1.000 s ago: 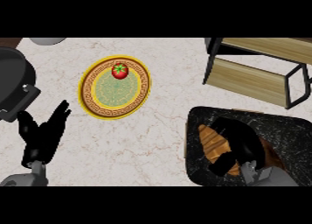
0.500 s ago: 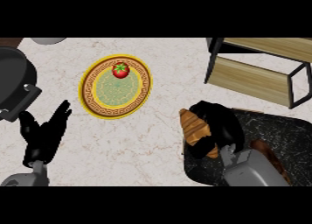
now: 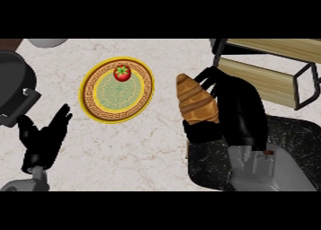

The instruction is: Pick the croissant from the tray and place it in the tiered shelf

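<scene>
Right hand (image 3: 237,112) curled round croissant (image 3: 196,101), near tiered shelf (image 3: 269,77).

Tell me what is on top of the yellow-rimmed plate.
A red tomato sits on the plate's upper part; the rest of its patterned face shows bare. The patch beneath the tomato is covered.

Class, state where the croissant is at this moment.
In the head view, the croissant sits right of centre, held in the right hand, between the yellow plate and the tiered shelf.
</scene>
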`<state>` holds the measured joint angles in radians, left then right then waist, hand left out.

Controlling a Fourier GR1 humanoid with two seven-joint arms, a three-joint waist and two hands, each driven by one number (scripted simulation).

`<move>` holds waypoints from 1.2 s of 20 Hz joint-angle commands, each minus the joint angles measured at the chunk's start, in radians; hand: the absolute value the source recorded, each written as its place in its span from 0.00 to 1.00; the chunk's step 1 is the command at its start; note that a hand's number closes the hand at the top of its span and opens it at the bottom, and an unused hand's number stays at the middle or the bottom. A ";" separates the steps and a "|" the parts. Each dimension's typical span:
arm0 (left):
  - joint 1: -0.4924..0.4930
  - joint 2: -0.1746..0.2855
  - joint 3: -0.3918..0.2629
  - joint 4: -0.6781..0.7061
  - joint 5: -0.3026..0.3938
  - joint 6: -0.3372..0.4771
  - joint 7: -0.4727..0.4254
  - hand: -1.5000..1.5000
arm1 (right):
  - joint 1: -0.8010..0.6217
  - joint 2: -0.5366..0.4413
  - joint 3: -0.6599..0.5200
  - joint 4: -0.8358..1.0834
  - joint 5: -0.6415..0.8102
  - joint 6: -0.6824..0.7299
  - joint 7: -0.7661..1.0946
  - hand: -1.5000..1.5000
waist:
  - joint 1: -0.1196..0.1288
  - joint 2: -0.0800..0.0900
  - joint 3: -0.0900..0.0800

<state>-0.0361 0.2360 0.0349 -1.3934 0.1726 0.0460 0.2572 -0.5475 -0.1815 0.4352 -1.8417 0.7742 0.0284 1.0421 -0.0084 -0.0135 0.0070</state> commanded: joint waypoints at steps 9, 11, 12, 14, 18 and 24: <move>0.021 -0.034 -0.016 0.013 -0.005 0.004 0.030 0.50 | -0.376 -0.089 -0.309 -0.155 -0.021 0.323 0.279 1.00 | -0.002 0.003 -0.009; 0.037 0.012 0.018 0.019 0.023 -0.047 0.023 0.50 | -0.387 -0.130 -0.374 -0.112 -0.049 0.326 0.238 1.00 | 0.003 0.007 -0.009; 0.024 -0.018 0.003 0.060 -0.005 -0.022 -0.015 0.50 | -0.421 -0.135 -0.413 -0.061 -0.062 0.314 0.229 1.00 | 0.000 0.010 -0.010; 0.023 -0.011 -0.001 0.006 -0.005 -0.010 0.034 0.50 | -0.457 -0.178 -0.480 -0.051 -0.106 0.350 0.215 1.00 | 0.001 0.007 -0.008; 0.009 -0.021 -0.002 0.043 -0.005 -0.019 0.030 0.50 | -0.552 -0.224 -0.550 0.099 -0.099 0.326 0.160 1.00 | 0.009 0.012 -0.009; -0.025 -0.002 0.021 0.069 0.003 -0.043 0.024 0.50 | -0.613 -0.318 -0.616 0.284 -0.112 0.324 0.029 1.00 | 0.015 0.016 -0.009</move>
<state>-0.0531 0.2358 0.0501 -1.3888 0.1700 0.0200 0.2760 -1.0980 -0.4594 -0.1521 -1.6834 0.6532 0.3223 1.0330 0.0021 -0.0068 0.0058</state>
